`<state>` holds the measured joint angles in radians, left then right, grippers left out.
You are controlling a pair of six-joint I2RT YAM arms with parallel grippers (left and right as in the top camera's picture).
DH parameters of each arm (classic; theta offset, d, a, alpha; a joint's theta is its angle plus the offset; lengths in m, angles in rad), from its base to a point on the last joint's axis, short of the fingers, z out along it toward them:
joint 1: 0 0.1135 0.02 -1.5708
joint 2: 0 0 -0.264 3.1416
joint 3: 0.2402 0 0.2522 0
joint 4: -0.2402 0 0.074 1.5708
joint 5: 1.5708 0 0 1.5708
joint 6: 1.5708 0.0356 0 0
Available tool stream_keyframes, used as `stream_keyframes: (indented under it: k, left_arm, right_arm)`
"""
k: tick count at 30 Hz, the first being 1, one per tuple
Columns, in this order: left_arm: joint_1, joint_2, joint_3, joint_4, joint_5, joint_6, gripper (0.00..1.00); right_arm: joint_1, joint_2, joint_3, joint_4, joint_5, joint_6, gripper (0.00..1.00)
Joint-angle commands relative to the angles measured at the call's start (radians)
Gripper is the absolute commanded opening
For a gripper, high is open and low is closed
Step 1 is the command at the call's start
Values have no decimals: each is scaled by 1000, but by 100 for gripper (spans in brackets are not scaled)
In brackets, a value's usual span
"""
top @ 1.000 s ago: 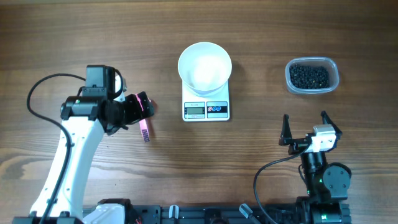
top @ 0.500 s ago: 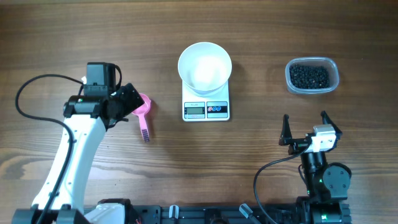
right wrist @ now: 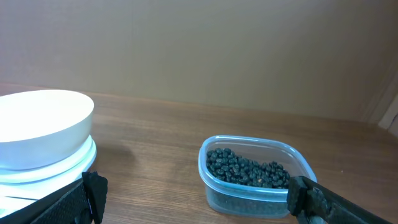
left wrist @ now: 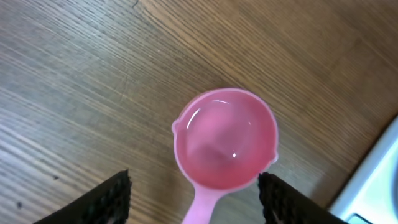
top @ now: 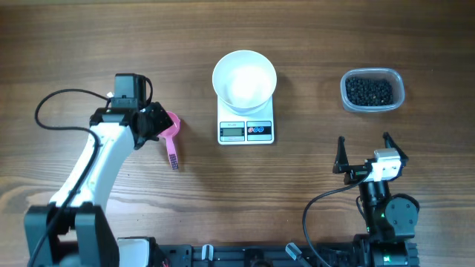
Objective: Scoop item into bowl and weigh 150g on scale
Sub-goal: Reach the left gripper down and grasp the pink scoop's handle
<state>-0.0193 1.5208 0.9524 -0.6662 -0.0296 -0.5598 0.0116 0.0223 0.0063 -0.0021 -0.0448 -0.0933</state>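
At the left, the left arm (top: 95, 159) rises from the near edge of the counter (top: 89, 44). Its wrist is bent so that the left claw (top: 154, 123) points down over the pink scoop (left wrist: 225, 146). The scoop lies flat and empty. Its cup sits just ahead of the fingers (left wrist: 106, 202), and its handle runs back between them toward the near edge. That long axis is what the grasp turns on. The fingers stand crosswise to the handle, spread, one on each side, and neither touches it. This arm is by far the nearer to the scoop.

In the middle, the white bowl (top: 244, 80) sits empty on the scale (top: 246, 131), just right of the scoop.

Farther right, the beans (top: 369, 90) lie heaped in the clear tub (right wrist: 247, 142), well apart from the scoop.

The right arm is folded low near its base. The right claw (top: 364, 138) is spread wide, holds nothing, and faces the tub from the near side.
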Motion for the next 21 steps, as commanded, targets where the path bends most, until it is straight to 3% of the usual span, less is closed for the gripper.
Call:
stream_keyframes:
  k: [1, 8, 13, 21]
  left_arm:
    - [5, 42, -6, 14, -18, -2, 64]
    - [5, 90, -6, 73, -16, -2, 64]
    - [5, 130, -6, 78, -17, -2, 52]
    - [5, 163, -22, 117, -18, -2, 49]
  right_arm:
    - [2, 2, -1, 3, -15, 15, 100]
    - [2, 2, -1, 3, -15, 15, 100]
    - [2, 2, -1, 3, -14, 15, 100]
    - [2, 2, -1, 3, -15, 15, 100]
